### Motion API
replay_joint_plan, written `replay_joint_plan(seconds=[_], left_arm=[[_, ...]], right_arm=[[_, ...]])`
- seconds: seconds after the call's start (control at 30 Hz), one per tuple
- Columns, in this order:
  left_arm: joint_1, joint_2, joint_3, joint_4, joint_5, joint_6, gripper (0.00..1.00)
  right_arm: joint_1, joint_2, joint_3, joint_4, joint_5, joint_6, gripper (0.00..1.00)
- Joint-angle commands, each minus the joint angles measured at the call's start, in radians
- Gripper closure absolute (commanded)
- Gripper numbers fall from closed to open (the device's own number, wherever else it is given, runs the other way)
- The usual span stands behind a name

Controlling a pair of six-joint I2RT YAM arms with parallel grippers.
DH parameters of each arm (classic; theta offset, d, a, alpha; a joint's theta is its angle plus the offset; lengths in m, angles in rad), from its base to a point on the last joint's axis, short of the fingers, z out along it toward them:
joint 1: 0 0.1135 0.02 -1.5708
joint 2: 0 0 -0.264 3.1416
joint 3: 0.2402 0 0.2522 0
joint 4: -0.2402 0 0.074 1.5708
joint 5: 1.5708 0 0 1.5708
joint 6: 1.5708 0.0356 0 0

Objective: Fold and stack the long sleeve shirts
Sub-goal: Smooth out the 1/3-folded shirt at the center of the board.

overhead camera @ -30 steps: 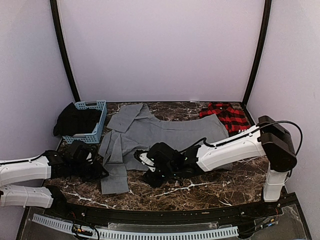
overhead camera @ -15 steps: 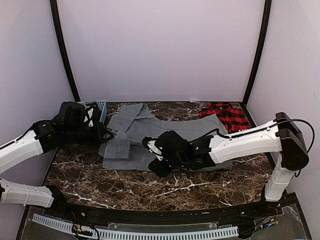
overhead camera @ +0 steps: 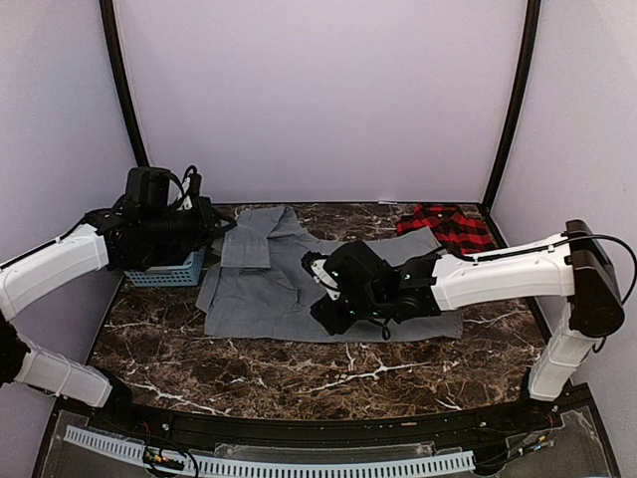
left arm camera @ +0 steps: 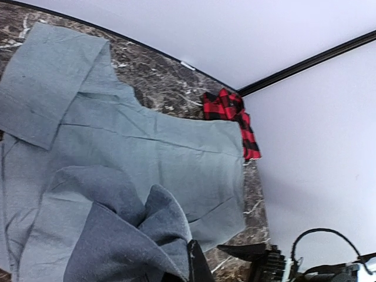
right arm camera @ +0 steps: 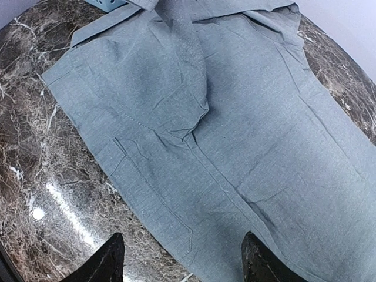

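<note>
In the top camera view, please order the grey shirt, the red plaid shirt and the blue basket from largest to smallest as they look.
1. Grey shirt, clearly largest.
2. Red plaid shirt.
3. Blue basket; the left arm hides most of it, so second against third is unsure.

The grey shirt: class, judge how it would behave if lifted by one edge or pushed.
Probably floppy: the grey shirt bunches into soft folds where the left gripper pinches it. Likely light, as it lies thin and flat on the table. Pushed, it would probably wrinkle rather than slide whole; creases show.
</note>
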Motion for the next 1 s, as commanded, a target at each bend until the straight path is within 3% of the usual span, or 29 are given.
replay_joint_plan(seconds=[0.0,0.17,0.5,0.73,0.97], left_arm=[[0.009,0.035,-0.043,0.313,0.13,-0.175,1.0],[0.009,0.122,-0.056,0.547,0.18,-0.357,1.0],[0.01,0.324,-0.028,0.902,0.124,-0.571,1.0],[0.036,0.39,0.059,0.874,0.123,-0.563,1.0],[0.079,0.36,0.014,0.848,0.049,-0.535,1.0]], right_arm=[[-0.024,-0.035,-0.021,-0.005,0.026,0.029,0.35],[-0.036,-0.032,-0.035,-0.003,0.038,0.047,0.35],[-0.08,-0.056,-0.069,-0.036,0.046,0.105,0.35],[-0.164,-0.095,-0.134,-0.072,0.038,0.176,0.33],[-0.22,-0.123,-0.174,-0.1,0.03,0.189,0.32]])
